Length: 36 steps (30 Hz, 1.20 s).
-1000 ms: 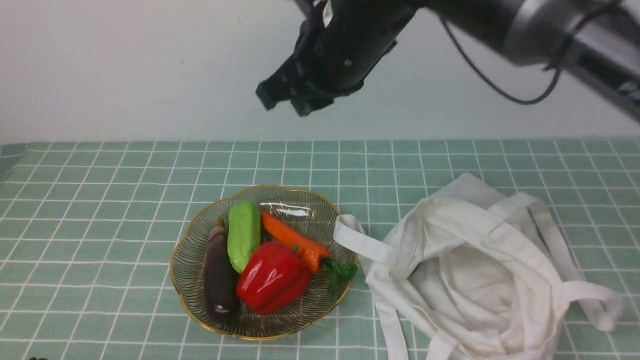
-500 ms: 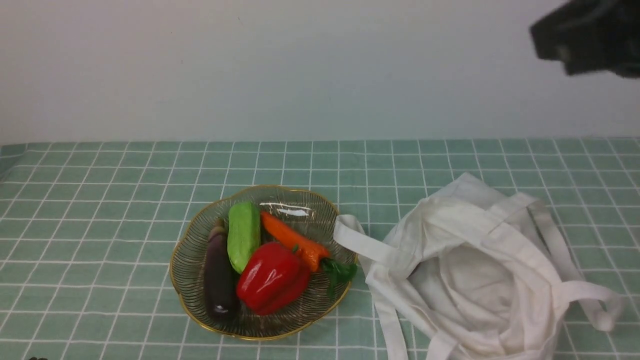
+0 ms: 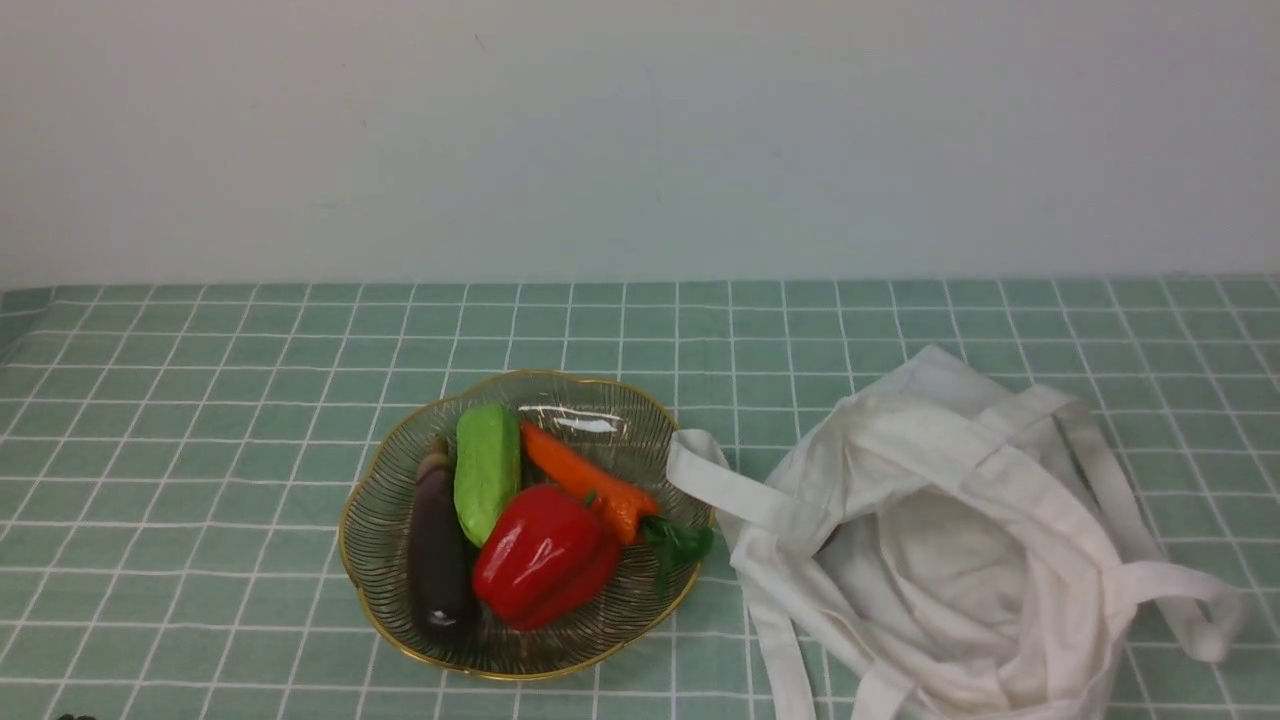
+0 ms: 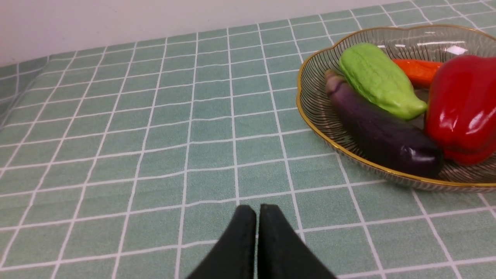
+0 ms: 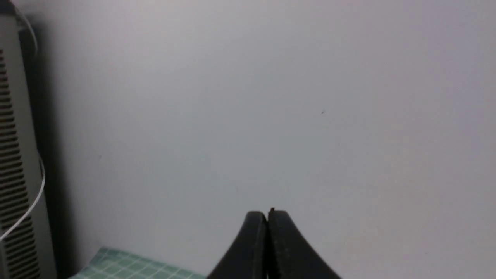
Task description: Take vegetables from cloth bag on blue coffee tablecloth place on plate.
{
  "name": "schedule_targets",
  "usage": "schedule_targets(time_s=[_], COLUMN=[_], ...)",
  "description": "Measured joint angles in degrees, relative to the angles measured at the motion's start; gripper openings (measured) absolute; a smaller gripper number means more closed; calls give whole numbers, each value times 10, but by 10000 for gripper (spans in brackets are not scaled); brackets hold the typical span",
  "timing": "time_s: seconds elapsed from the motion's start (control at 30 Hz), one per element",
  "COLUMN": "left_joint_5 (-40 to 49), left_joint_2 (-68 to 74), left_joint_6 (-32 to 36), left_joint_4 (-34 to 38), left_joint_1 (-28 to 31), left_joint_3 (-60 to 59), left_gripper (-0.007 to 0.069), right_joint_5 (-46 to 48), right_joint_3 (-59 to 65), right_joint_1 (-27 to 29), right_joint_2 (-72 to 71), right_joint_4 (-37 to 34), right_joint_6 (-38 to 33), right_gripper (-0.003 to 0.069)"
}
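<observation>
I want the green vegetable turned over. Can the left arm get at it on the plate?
Probably yes. The left gripper, shut, hangs over the tablecloth facing the plate, with nothing between. The green vegetable lies uncovered beside the eggplant; the jaws must open first.

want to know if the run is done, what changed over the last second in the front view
The right arm swung from above the plate off to the upper right and out of the front view; the right gripper now faces the wall, jaws shut and empty. Nothing was grasped or released. The light green vegetable, eggplant, red pepper, carrot and cloth bag lie as before.
</observation>
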State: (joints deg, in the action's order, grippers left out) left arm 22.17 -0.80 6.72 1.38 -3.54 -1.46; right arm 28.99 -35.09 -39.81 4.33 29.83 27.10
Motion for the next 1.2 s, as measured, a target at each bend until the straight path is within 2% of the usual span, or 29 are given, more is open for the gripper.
schedule_targets(time_s=[0.23, 0.6, 0.7, 0.77, 1.03, 1.1, 1.2], left_joint_5=[0, 0, 0, 0, 0, 0, 0], left_joint_2=[0, 0, 0, 0, 0, 0, 0], left_joint_6=[0, 0, 0, 0, 0, 0, 0], left_joint_4=[0, 0, 0, 0, 0, 0, 0], left_joint_1=[0, 0, 0, 0, 0, 0, 0], left_joint_3=[0, 0, 0, 0, 0, 0, 0], left_gripper=[-8, -8, -8, -8, -8, -8, -8], right_joint_5=[-5, -6, -20, -34, -115, -129, -139], right_joint_3=[49, 52, 55, 63, 120, 134, 151], right_joint_1=[0, 0, 0, 0, -1, -1, -1], right_joint_2=[-53, -53, -53, -53, -53, -53, -53], right_joint_4=[51, 52, 23, -12, -277, -315, -341], right_joint_6=[30, 35, 36, 15, -265, -319, -352], right_gripper=[-15, -15, -15, -15, -15, -15, -15])
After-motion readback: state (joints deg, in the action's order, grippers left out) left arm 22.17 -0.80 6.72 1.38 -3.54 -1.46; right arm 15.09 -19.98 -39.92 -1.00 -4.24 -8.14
